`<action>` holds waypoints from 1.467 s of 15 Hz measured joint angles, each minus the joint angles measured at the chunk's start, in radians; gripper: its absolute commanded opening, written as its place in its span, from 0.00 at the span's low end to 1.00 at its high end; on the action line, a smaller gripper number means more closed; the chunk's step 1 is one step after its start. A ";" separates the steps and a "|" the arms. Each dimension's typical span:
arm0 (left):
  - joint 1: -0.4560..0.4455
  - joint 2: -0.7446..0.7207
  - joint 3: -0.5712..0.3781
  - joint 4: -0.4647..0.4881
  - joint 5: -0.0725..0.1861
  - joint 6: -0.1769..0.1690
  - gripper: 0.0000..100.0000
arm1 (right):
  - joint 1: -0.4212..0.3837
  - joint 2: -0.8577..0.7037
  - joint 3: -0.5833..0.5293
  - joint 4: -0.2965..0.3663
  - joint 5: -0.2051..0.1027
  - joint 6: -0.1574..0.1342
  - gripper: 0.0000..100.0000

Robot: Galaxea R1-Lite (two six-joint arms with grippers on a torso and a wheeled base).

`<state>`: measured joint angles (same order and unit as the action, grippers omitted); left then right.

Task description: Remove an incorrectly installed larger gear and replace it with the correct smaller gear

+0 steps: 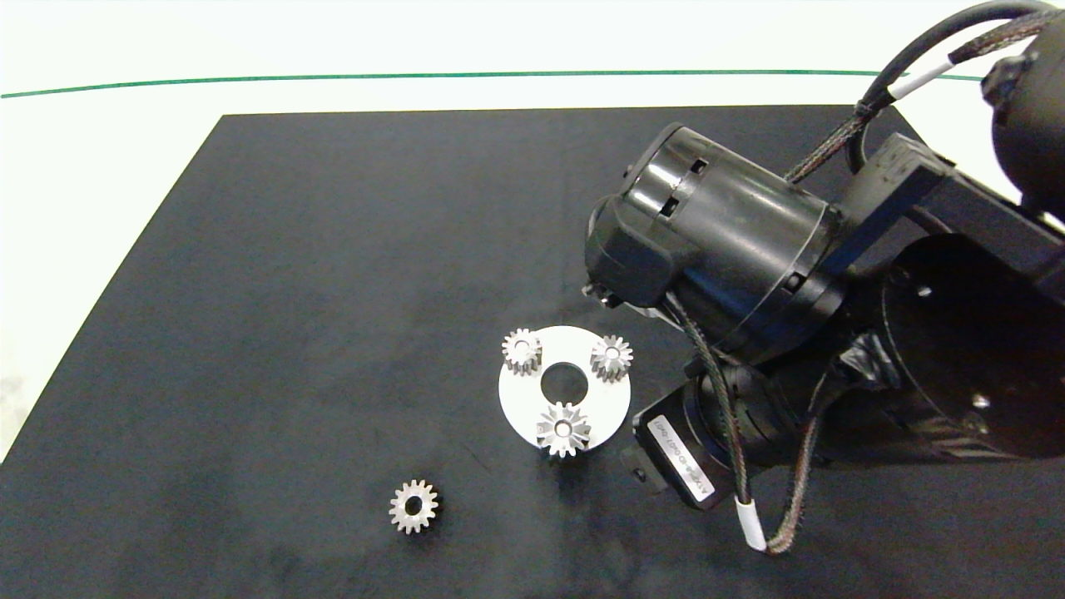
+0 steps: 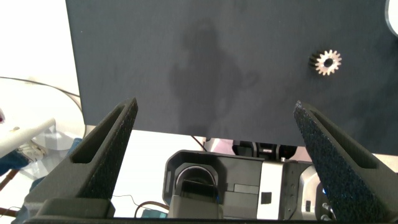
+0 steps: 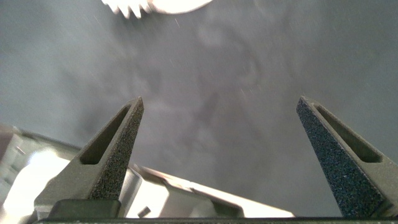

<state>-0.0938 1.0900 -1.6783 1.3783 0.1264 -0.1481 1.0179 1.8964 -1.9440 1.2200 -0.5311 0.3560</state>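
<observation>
The larger gear (image 1: 563, 428), a shiny starburst with long pointed teeth, sits on the near side of a white round plate (image 1: 516, 399). The smaller gear (image 1: 413, 506) lies loose on the black mat to the plate's near left, and it also shows in the left wrist view (image 2: 326, 63). My right gripper (image 3: 220, 101) is open and empty well above the mat, a short way from the larger gear's teeth (image 3: 124, 7) and the plate's edge (image 3: 180, 5). My left gripper (image 2: 214, 106) is open and empty beyond the mat's edge, out of the head view.
Two more small blunt-toothed gears (image 1: 522, 351) (image 1: 611, 358) stand on the plate's far side, around its round centre hole. The bulky right arm (image 1: 732, 249) overhangs the mat right of the plate and hides its own fingers. The black mat (image 1: 291, 291) lies on a white table.
</observation>
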 measured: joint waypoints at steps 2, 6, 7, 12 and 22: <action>-0.006 -0.003 0.000 0.002 0.000 0.000 1.00 | -0.005 -0.012 0.078 -0.119 0.027 -0.019 1.00; -0.007 -0.011 0.002 0.002 0.000 -0.001 1.00 | -0.014 -0.019 0.139 -0.228 0.089 -0.063 1.00; -0.007 -0.013 0.002 0.002 0.000 -0.001 1.00 | -0.015 -0.022 0.171 -0.292 0.089 -0.091 1.00; -0.007 -0.013 0.003 0.002 0.000 -0.001 1.00 | -0.060 -0.039 0.253 -0.415 0.163 -0.286 1.00; -0.009 -0.013 0.005 0.002 0.000 0.002 1.00 | -0.091 0.060 0.063 -0.361 0.243 -0.405 1.00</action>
<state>-0.1028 1.0766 -1.6732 1.3806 0.1260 -0.1457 0.9270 1.9564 -1.8811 0.8585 -0.2885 -0.0489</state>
